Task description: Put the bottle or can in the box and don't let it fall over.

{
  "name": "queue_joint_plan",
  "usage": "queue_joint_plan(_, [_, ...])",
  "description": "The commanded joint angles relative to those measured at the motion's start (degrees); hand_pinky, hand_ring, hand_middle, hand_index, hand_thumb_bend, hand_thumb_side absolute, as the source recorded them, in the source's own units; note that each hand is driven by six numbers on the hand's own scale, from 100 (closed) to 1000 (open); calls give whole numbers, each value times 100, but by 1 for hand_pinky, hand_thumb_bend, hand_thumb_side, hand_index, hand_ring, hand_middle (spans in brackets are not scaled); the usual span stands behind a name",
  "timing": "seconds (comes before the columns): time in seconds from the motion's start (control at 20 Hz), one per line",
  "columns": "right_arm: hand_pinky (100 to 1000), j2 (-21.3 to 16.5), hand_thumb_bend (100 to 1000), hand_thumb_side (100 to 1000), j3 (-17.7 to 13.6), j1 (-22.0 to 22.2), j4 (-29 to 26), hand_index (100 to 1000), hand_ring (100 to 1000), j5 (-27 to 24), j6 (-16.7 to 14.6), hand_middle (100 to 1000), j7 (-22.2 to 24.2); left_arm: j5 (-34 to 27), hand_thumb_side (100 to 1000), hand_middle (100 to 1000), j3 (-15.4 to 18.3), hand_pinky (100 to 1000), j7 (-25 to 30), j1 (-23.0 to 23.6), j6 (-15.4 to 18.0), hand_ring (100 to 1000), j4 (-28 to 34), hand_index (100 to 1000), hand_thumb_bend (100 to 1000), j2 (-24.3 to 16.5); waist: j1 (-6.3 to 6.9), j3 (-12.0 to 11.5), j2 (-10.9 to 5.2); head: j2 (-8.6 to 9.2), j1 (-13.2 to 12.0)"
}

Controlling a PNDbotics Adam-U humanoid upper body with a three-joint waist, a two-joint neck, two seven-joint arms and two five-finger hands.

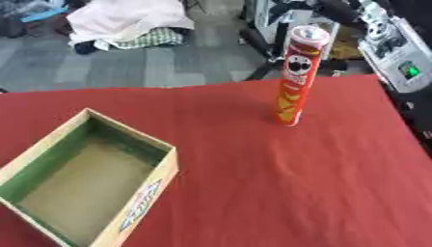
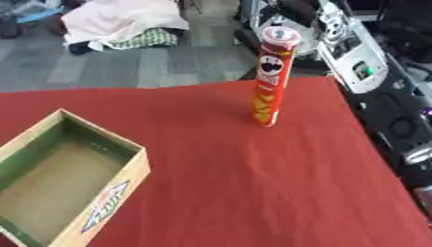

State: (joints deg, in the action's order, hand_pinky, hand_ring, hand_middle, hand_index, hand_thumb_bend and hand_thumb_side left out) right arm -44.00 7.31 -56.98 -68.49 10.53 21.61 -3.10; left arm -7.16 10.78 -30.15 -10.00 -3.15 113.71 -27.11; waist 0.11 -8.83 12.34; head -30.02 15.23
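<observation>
A tall red cylindrical crisp can (image 1: 297,77) with a silver lid and a cartoon face on its side stands upright on the red cloth-covered counter (image 1: 278,183), toward the far right part of it and close to the far edge; nothing touches it. An open rectangular cardboard box (image 1: 84,178) with a green inner wall, a plain brown floor and a blue-and-white logo on its outer side sits at the near left of the counter, set at an angle; it holds nothing, and it lies well apart from the can. The stretch of red cloth between the can and the box is bare, with only faint creases in it.

Beyond the far edge, on the grey floor (image 1: 160,62), lies a heap of pale pink and white cloth (image 1: 131,21) with a checked green piece beside it; just behind the can stands dark equipment with black legs (image 1: 262,43). At the right edge of the counter the grey right robot hand with a small green light (image 2: 358,62) leans in, with black gear below it.

Only the right robot hand shows in the views, and whether either hand is released or clenched cannot be told.
</observation>
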Motion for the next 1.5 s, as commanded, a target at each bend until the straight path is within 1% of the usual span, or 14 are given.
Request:
queue_joint_plan(0.05, [781,-93,273,732,-17,-190,165,846,899,132,-57,859,66,-7,427,825,33,829,10,-13,0,838,88,688,591,-163,7,0,-70,58,4])
queue_joint_plan(0.4, [794,-56,293,769,-7,-301,532,850,908,373,-118,864,141,-11,427,825,31,829,17,-25,-1,838,88,688,590,-162,-3,-23,-46,17,23])
queue_joint_plan(0.75, [812,-40,309,829,-5,-332,644,856,916,557,-179,870,248,-21,426,825,32,829,19,-36,3,838,88,688,590,-149,-23,-37,-31,25,38])
queue_joint_plan(0.95, [824,-15,333,892,3,-332,613,860,919,564,-186,874,282,-21,426,825,34,829,19,-47,6,838,88,688,591,-144,-27,-51,-15,18,47])
queue_joint_plan(1.0, [834,-11,362,936,7,-330,600,863,921,568,-178,877,283,-22,426,825,34,829,18,-49,7,838,88,688,591,-143,-27,-53,-11,18,49])
queue_joint_plan(1.05, [845,-9,381,948,14,-327,589,864,922,583,-164,878,280,-23,426,825,34,829,19,-51,6,837,88,688,591,-141,-27,-56,-5,21,51])
queue_joint_plan(1.3, [852,5,456,950,26,-330,568,865,921,750,-99,879,259,-28,426,825,34,829,20,-58,9,837,88,688,591,-130,-26,-57,20,27,47])
queue_joint_plan(1.5, [853,11,472,936,28,-338,560,864,919,846,-90,878,299,-30,426,826,35,829,22,-60,10,837,88,688,591,-122,-26,-48,34,31,44])
